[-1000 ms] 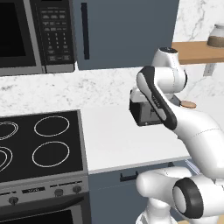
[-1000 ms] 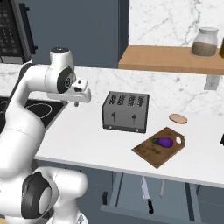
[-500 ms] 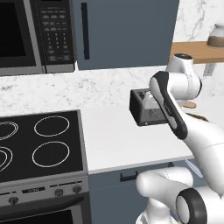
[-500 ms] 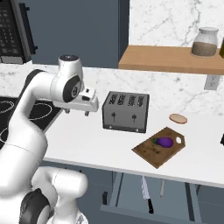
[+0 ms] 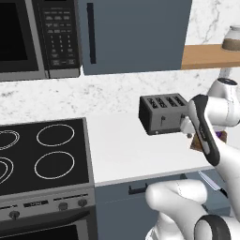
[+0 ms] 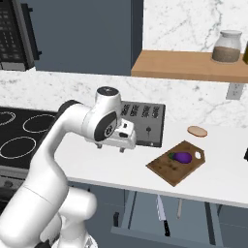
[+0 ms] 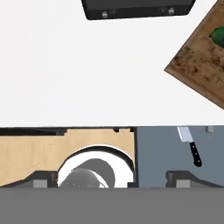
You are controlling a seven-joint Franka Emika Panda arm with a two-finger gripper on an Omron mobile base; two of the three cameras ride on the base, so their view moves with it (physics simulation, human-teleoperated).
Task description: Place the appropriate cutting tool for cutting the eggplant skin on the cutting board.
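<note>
The arm's gripper (image 6: 110, 146) hangs over the white counter (image 6: 97, 162) in front of the toaster (image 6: 144, 124), jaws spread wide and empty. The board (image 6: 177, 162) lies well to its right with the eggplant (image 6: 182, 156) on it. Lower right of the jaws, an open drawer (image 6: 145, 218) holds a knife (image 6: 162, 213) and the slim grey peeler (image 6: 179, 208).

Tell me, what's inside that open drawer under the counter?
In the open grey drawer lie a black-handled silver knife and a slim light-grey utensil. The white counter's edge hides the drawer's back part.
</note>
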